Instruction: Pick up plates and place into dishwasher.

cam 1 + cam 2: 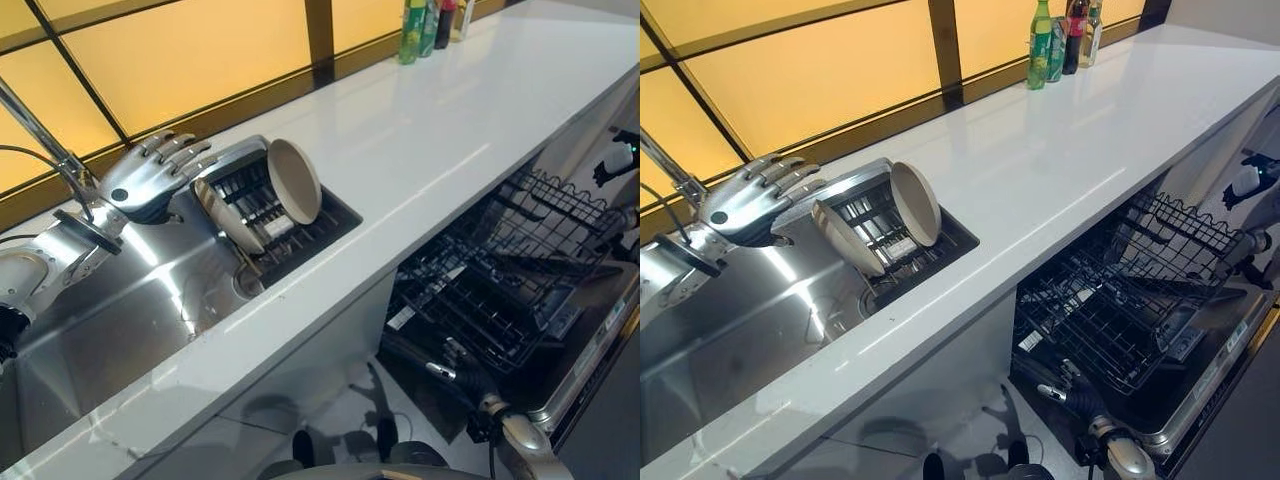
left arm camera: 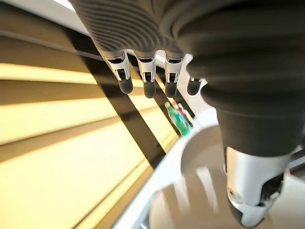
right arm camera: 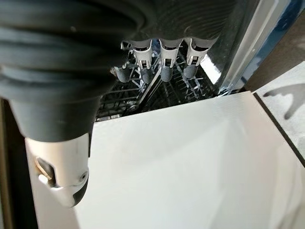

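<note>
Two beige plates stand on edge in a dark rack (image 1: 320, 225) at the right end of the steel sink (image 1: 120, 310). The larger plate (image 1: 295, 180) leans at the rack's far side, the second plate (image 1: 225, 215) nearer the basin. My left hand (image 1: 150, 175) hovers just left of them over the sink's back edge, open with fingers spread, touching neither. In the left wrist view its fingers (image 2: 145, 81) are straight and hold nothing. The open dishwasher's wire rack (image 1: 500, 290) is pulled out at lower right. My right hand (image 3: 162, 67) hangs low by the rack's front corner, open and empty.
A long white counter (image 1: 450, 130) runs to the right of the sink. Several bottles (image 1: 1060, 40) stand at its far back by the window. A tap (image 1: 40, 135) rises at the sink's left, close behind my left wrist. The dishwasher door (image 1: 590, 350) lies folded down.
</note>
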`<state>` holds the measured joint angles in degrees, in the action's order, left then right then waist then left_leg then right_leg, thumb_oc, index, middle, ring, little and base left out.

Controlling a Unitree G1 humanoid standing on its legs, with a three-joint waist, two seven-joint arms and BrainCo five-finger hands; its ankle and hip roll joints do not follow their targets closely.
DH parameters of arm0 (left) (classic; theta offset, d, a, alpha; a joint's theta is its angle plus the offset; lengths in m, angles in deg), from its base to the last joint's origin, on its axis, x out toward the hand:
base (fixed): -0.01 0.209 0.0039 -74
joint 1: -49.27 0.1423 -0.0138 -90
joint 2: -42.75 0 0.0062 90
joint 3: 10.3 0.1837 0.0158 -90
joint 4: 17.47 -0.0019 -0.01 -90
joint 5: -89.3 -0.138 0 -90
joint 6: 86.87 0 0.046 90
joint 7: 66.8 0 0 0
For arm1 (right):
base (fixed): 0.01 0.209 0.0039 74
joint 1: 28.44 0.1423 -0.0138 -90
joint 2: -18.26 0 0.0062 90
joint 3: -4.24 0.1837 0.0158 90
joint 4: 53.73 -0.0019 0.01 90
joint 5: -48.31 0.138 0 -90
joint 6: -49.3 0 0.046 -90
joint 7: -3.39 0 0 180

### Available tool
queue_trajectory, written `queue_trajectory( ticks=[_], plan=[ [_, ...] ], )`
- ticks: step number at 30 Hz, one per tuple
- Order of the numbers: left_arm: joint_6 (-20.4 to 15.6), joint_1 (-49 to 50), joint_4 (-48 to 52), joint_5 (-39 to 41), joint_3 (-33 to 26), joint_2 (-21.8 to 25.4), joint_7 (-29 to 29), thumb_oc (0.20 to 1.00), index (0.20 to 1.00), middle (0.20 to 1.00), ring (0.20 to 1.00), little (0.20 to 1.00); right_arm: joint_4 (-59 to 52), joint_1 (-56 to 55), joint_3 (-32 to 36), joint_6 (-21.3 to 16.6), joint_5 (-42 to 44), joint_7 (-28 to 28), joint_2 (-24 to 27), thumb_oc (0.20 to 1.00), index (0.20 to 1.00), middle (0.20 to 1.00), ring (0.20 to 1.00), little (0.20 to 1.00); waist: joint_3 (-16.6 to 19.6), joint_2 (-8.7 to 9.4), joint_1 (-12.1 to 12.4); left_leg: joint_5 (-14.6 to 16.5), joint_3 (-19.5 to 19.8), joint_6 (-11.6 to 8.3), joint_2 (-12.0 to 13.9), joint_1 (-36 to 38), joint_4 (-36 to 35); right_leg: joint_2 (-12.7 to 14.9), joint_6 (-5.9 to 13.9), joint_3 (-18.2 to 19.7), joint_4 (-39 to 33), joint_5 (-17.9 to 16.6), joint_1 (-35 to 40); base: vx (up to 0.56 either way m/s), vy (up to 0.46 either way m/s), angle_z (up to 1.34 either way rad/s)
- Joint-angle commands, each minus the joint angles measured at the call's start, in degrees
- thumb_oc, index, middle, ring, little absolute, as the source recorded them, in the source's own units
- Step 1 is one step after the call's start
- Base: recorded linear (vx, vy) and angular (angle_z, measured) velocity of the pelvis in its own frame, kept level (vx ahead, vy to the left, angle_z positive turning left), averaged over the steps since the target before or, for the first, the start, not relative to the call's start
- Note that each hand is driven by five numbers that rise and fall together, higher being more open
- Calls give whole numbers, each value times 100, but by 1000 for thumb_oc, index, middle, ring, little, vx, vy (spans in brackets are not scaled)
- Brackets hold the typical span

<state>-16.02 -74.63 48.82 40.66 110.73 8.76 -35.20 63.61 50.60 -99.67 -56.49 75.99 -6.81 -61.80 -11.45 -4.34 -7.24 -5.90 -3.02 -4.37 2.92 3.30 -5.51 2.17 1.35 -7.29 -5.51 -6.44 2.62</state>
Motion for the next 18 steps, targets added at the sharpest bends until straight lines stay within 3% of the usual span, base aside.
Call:
queue_trajectory(
  ticks=[1, 4, 18],
  plan=[
    [291, -841, -334, 173, 77, 10, -31, 1000, 1000, 1000, 1000, 1000, -591, 330, 76, -191, 132, 29, 224, 1000, 1000, 1000, 1000, 1000, -493, 71, -131, 654, -279, 413, -595, -110, 101, -174, 425, 167, 282, 575, -247, -32, 17, -7],
    [305, -943, -453, 171, 135, -34, -14, 1000, 1000, 1000, 1000, 1000, -572, 353, 98, -230, 131, 9, 223, 1000, 1000, 1000, 1000, 1000, -586, 101, -155, 643, -292, 423, -592, -161, 104, -190, 428, 196, 301, 557, -321, -33, 18, -4],
    [425, -1503, -847, 238, 704, -245, -1362, 1000, 1000, 1000, 1000, 1000, -581, 608, 116, -340, 246, 153, 222, 1000, 1000, 1000, 1000, 1000, -1008, 247, -178, 562, -329, 437, -590, -453, 92, -216, 477, 193, 357, 465, -655, -57, 3, -5]
  ],
)
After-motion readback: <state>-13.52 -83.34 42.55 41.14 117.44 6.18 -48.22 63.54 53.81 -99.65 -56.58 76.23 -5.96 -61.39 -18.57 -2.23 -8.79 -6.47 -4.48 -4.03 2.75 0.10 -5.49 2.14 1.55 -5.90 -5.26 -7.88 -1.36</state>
